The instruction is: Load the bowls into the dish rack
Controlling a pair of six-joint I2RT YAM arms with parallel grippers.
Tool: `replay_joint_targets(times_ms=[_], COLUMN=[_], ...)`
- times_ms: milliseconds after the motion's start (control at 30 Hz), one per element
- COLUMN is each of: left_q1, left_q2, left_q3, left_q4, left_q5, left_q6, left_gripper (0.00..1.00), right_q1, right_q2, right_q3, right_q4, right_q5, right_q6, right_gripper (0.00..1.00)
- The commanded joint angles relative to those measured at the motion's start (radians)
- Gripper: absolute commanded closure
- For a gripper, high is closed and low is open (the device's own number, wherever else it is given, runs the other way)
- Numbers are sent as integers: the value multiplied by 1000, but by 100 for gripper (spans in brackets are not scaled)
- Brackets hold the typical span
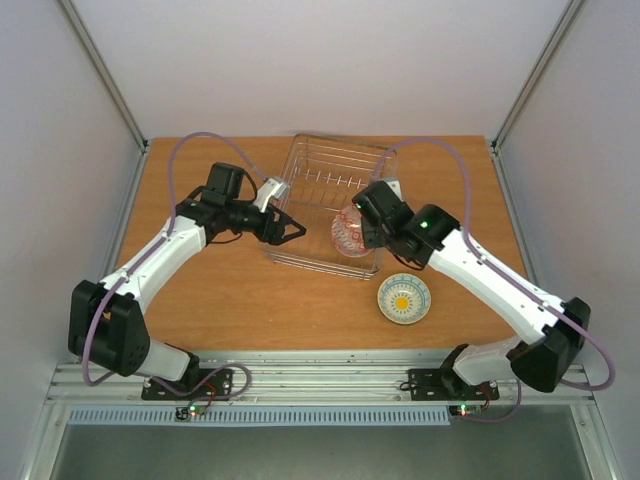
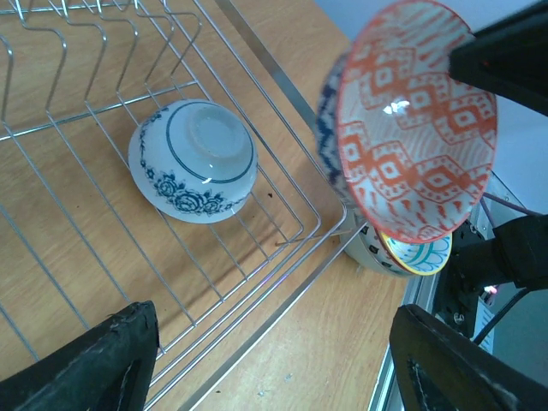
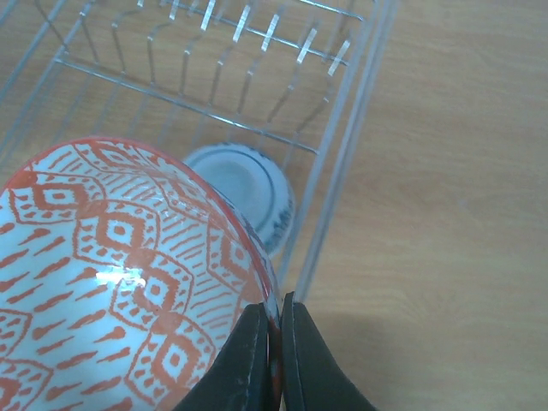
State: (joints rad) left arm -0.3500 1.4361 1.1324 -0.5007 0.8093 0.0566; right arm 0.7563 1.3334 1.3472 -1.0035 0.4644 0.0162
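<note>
The right gripper (image 3: pixel 274 342) had its fingers pinched narrow on the rim of the red-patterned bowl (image 1: pixel 350 232). It held that bowl tilted on edge over the dish rack (image 1: pixel 325 205), at the rack's near right corner and just inside the near rim. Under it, on the rack's wire floor in that same corner, a blue-and-white bowl (image 2: pixel 193 160) lay upside down, near the right wall but apart from it. From that bowl, bare wire floor ran towards the rack's left wall and its row of upright prongs. The left gripper (image 1: pixel 290 228) stood wide, holding nothing, high over the rack's left wall. A yellow-centred bowl (image 1: pixel 404 299) sat on the table (image 1: pixel 230 290) beyond the rack's near right corner, apart from its rim.
</note>
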Motion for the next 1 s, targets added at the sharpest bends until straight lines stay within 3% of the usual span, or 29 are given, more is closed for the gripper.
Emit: replay_joint_targets(times_ms=[0, 300, 633, 700, 800, 967], left_q1=[-21, -27, -27, -27, -27, -28], left_q2=[-16, -9, 16, 19, 23, 30], left_q3=[26, -3, -17, -19, -19, -20], left_q4=[-20, 14, 27, 26, 21, 19], left_q5=[-7, -5, -40, -39, -36, -46], left_q6=[26, 26, 30, 33, 38, 40], left_gripper=[25, 25, 26, 37, 67, 83], right_q1=[3, 29, 138, 147, 147, 147], right_q2=[75, 176, 229, 230, 232, 241], right_q3=[92, 167, 240, 243, 245, 245], right_q4=[90, 164, 182, 184, 184, 180], right_q5=[-48, -170, -156, -149, -136, -124], right_q6=[-80, -110, -144, -145, -147, -148], right_gripper=[99, 99, 99, 99, 99, 99])
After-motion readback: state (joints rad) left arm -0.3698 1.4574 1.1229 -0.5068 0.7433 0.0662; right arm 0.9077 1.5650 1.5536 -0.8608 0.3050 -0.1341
